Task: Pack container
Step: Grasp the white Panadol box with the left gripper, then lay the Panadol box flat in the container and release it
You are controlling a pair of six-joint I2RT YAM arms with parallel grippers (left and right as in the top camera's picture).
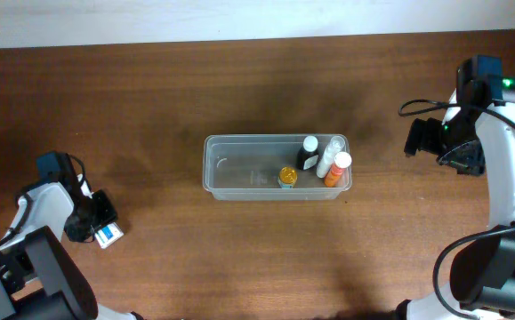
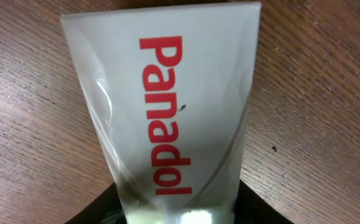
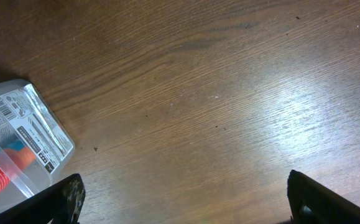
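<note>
Now, left fingers [image 2: 102,208] pinch the Panadol pack [image 2: 167,106] by its end, likely for carrying; right fingers [image 3: 64,196] hang wide and empty, leaving the part-filled container [image 1: 239,178] unobstructed.

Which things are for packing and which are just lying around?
For packing: clear plastic rectangular container; black bottle, white bottle, orange bottle, yellow-topped jar inside; white box with red Panadol lettering in left gripper.
Just there: brown wooden table.
</note>
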